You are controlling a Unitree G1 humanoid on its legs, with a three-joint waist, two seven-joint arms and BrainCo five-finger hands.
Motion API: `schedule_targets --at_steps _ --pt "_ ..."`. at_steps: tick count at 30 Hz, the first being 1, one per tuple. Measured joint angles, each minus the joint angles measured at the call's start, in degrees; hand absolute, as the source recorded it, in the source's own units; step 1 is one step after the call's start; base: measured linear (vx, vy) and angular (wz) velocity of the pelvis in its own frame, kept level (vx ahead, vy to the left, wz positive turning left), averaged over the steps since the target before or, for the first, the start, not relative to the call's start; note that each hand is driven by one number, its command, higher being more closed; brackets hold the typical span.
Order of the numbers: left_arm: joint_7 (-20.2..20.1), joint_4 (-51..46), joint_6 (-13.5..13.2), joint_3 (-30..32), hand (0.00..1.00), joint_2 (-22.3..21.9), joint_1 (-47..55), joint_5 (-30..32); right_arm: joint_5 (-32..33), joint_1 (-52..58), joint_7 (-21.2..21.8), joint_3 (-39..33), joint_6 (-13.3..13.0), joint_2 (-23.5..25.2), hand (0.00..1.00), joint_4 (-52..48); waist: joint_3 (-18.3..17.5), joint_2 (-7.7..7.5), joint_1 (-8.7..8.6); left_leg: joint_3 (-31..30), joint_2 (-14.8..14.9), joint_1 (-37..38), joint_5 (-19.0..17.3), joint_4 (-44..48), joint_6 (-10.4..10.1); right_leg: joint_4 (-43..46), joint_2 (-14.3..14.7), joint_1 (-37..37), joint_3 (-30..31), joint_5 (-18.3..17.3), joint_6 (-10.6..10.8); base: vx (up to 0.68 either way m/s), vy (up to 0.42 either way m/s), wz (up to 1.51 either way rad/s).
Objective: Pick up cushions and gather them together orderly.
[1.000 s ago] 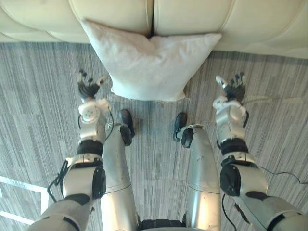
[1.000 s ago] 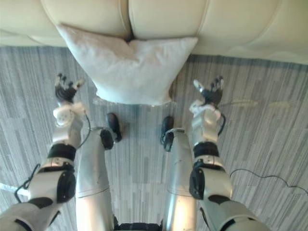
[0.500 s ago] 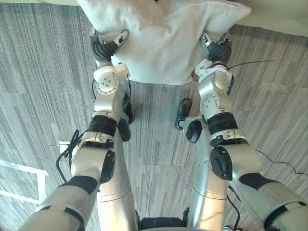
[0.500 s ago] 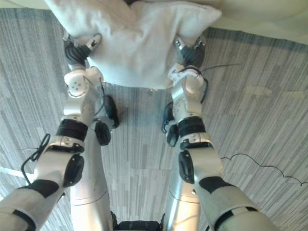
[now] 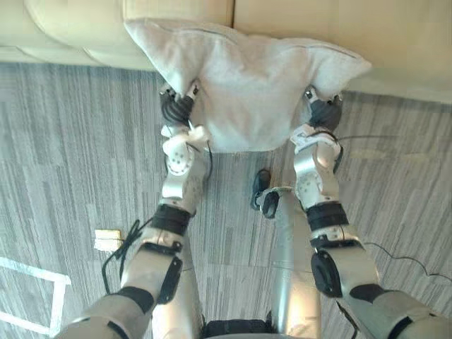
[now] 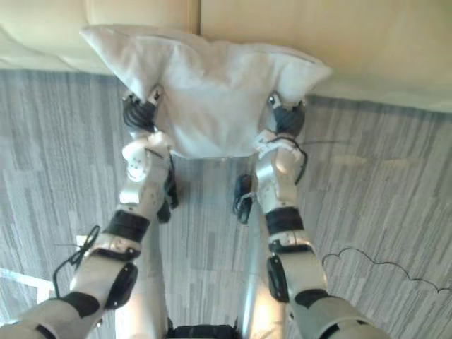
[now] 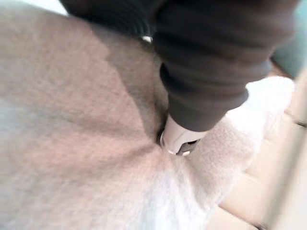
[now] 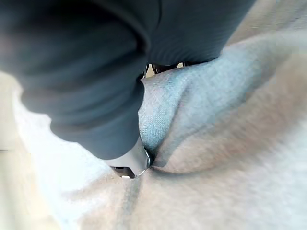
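Clutching cushion: both robot hands.

Eye views: two head cameras look steeply down, sharing the cushion at 12 o'clock against the sofa. Wrist views: each looks along the left hand or right hand, very near the cushion's fabric.

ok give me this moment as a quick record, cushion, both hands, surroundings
cushion: white, held between both hands in front of the sofa
left hand: clamped on the cushion's left side, a digit dug into the fabric
right hand: clamped on the cushion's right side in the same way
floor: grey striped carpet below the cushion
cushion touching sofa: cannot tell
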Motion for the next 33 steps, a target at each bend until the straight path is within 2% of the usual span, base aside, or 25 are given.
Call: schedule_targets --at_steps 1,3,7,9,10,11,12,15,17,18,19,20,21,23,24,25,26,27,28,30,31,32,33 --pt "-0.1 -2.5 -0.6 -1.7 1.0 -0.8 3.4 0.3 -0.4 4.5 -0.1 0.6 -1.6 0.8 1.0 -4.1 -2.8 -0.09 -0.12 0.6 0.0 3.3 0.1 -2.3 -0.1 -2.3 0.0 3.1 -0.2 0.3 -0.1 0.07 -0.032 -0.07" --pt "-0.2 -5.0 -1.0 -3.4 1.0 -1.9 8.1 1.4 -2.1 10.3 -0.2 2.2 -3.2 0.8 1.0 -7.5 -8.9 -0.14 -0.25 1.0 -0.1 4.0 0.3 -4.0 -0.4 -4.1 0.1 3.6 -0.2 0.4 0.0 0.15 -0.01 -0.04" --pt "-0.8 -10.9 -2.1 -5.7 1.0 -2.4 15.3 2.4 -5.6 20.3 -0.2 4.5 -3.8 0.8 1.0 -17.4 -11.5 -0.37 -0.22 2.3 0.3 15.8 0.3 -9.6 -0.5 -11.6 0.7 15.8 -1.0 1.7 1.1 0.18 0.011 -0.07" --pt "-1.0 -13.6 -2.7 -6.4 1.0 -2.4 19.5 3.7 -7.0 25.4 0.2 6.4 -4.1 0.7 1.0 -21.9 -12.9 -0.48 -0.09 3.9 0.5 21.6 -0.2 -12.3 -0.1 -15.3 1.0 21.5 -0.7 2.5 2.2 0.19 0.056 -0.24" --pt "-1.5 -14.9 -2.9 -6.5 1.0 -2.4 21.7 4.5 -7.3 27.9 0.6 7.1 -4.2 0.7 1.0 -23.4 -13.0 -0.45 -0.01 4.7 0.8 24.9 -1.1 -13.0 0.0 -16.0 1.2 24.2 -0.6 3.3 3.5 0.13 0.095 -0.45" --pt "-2.1 -16.3 -3.1 -6.9 1.0 -2.4 24.4 4.6 -7.4 30.8 1.4 7.9 -4.4 0.6 1.0 -24.3 -13.7 -0.42 0.31 5.9 1.7 28.1 -2.5 -13.5 0.2 -14.7 1.3 25.8 -0.4 5.0 6.4 0.11 0.101 -0.48" --pt "-2.3 -16.7 -3.1 -6.9 1.0 -2.4 25.3 4.6 -7.4 31.9 1.8 8.3 -4.5 0.6 1.0 -24.3 -13.8 -0.44 0.32 6.4 1.9 29.6 -3.2 -13.4 0.4 -13.3 1.3 26.0 -0.1 6.0 7.6 0.07 0.096 -0.45" --pt "-3.2 -17.3 -2.8 -7.1 1.0 -2.4 29.2 4.6 -7.4 35.9 2.8 9.0 -3.9 1.0 1.0 -24.2 -13.8 -0.4 0.27 8.9 3.2 36.1 -6.9 -12.4 1.3 -4.8 1.7 25.7 1.7 12.2 9.0 0.05 0.111 -0.39" --pt "-3.4 -17.5 -2.8 -7.3 1.0 -2.4 31.2 4.6 -7.4 37.7 4.1 9.0 -3.5 1.7 1.0 -24.1 -14.5 -0.23 0.25 10.0 3.7 39.1 -8.2 -12.7 1.4 -2.6 1.6 25.7 2.2 15.6 8.4 0.09 0.117 -0.35" --pt "-3.6 -17.5 -2.6 -7.4 1.0 -2.4 32.0 4.6 -7.4 38.5 4.4 9.0 -3.2 1.8 1.0 -23.9 -15.6 -0.35 0.26 10.7 3.7 40.4 -8.6 -13.4 1.6 -2.2 1.5 25.6 2.0 16.4 7.2 0.13 0.059 -0.28" --pt "-3.9 -17.5 -2.6 -7.4 1.0 -2.3 32.4 4.6 -7.4 38.7 4.7 9.0 -3.2 1.8 1.0 -23.4 -15.9 -0.48 0.19 11.2 3.5 42.0 -8.8 -14.6 1.7 -2.3 1.1 25.7 1.2 15.1 5.1 0.15 0.042 -0.27" --pt "-4.0 -17.3 -2.5 -7.4 1.0 -2.3 32.6 4.6 -7.4 39.0 4.8 9.0 -3.2 1.8 1.0 -22.7 -16.8 -0.82 0.19 11.5 3.0 42.8 -8.8 -15.9 1.8 -3.6 0.9 25.9 0.7 12.5 4.3 0.19 -0.005 -0.27" --pt "-4.1 -16.8 -2.4 -7.6 1.0 -2.2 32.9 4.6 -7.4 38.9 5.5 8.7 -3.2 1.6 1.0 -20.9 -18.8 -0.84 0.17 11.9 2.7 43.5 -8.7 -17.9 1.7 -8.9 1.1 25.9 0.1 9.2 4.1 0.24 -0.05 -0.28" --pt "-4.5 -14.7 -2.9 -8.4 1.0 -1.3 32.7 4.6 -7.4 39.0 6.6 8.4 -2.9 -0.2 1.0 -17.9 -19.8 -0.36 0.04 12.0 2.3 46.5 -7.7 -22.0 0.3 -21.0 3.1 26.9 0.6 9.5 3.5 0.29 -0.079 -0.13" --pt "-5.3 -13.3 -2.9 -8.7 1.0 -0.8 32.6 4.6 -7.4 39.0 6.8 8.3 -2.5 -1.6 1.0 -16.2 -20.3 -0.38 -0.45 11.7 1.8 48.0 -7.0 -24.4 -0.6 -28.8 4.0 27.9 1.5 12.5 3.5 0.36 -0.119 0.42" --pt "-6.4 -10.3 -2.7 -9.7 1.0 0.4 32.5 4.5 -7.4 39.0 6.9 8.3 -1.5 -3.5 1.0 -13.3 -21.0 -1.09 -1.62 10.2 -0.1 50.7 -6.3 -26.8 -2.4 -39.9 4.0 31.5 4.0 23.1 0.3 0.46 -0.152 0.37" --pt "-6.6 -8.4 -2.1 -10.3 1.0 0.2 32.5 4.4 -7.4 38.7 7.0 8.3 -0.9 -5.1 1.0 -11.7 -21.4 0.81 -1.61 8.0 0.8 51.4 -6.1 -28.0 -2.7 -39.5 5.1 32.1 3.1 22.9 -0.2 0.45 -0.184 0.19" --pt "-6.9 -7.3 -0.3 -10.8 1.0 0.7 32.5 4.4 -7.4 39.3 7.0 7.8 0.6 -5.9 1.0 -11.2 -21.8 1.7 -0.75 5.8 1.3 52.9 -4.0 -30.7 -4.6 -36.7 5.9 31.5 3.0 20.1 -0.9 0.36 -0.159 -0.01" --pt "-7.3 -6.1 0.7 -11.4 1.0 0.2 32.7 4.4 -7.4 40.7 7.0 6.8 1.2 -5.9 1.0 -11.3 -22.3 2.55 -1.15 3.8 1.8 53.8 -3.2 -30.4 -5.1 -34.4 6.1 31.9 1.7 17.5 -1.5 0.34 -0.173 0.23" --pt "-8.3 -6.0 1.8 -12.9 1.0 -0.3 33.8 4.4 -7.4 44.0 7.0 5.6 2.0 -5.9 1.0 -13.1 -22.7 3.67 -2.11 2.2 4.0 52.1 -2.7 -22.6 -4.9 -33.5 7.0 35.4 -1.5 14.6 -2.7 0.31 -0.154 0.59" --pt "-9.0 -6.0 1.8 -13.1 1.0 -0.5 34.4 4.4 -7.4 45.7 7.0 5.3 2.6 -5.8 1.0 -14.8 -22.6 3.72 -2.26 1.8 5.5 49.9 -1.1 -15.6 -4.4 -33.6 7.4 37.8 -3.0 13.4 -3.5 0.3 -0.162 0.56" --pt "-9.6 -6.3 1.7 -13.0 1.0 -1.0 35.5 4.4 -7.4 48.9 7.1 5.0 2.9 -5.3 1.0 -18.9 -22.6 3.8 -1.93 2.2 8.3 46.1 5.2 -4.2 -1.9 -34.5 8.4 42.6 -4.0 11.9 -4.3 0.33 -0.165 0.34" --pt "-10.1 -6.5 1.7 -13.0 1.0 -1.1 36.2 4.4 -7.4 50.2 7.1 5.0 2.8 -4.9 1.0 -20.8 -22.7 3.9 -1.4 3.2 9.8 45.0 8.8 0.5 -0.3 -35.5 8.8 45.0 -4.0 11.3 -4.7 0.25 -0.106 0.17"
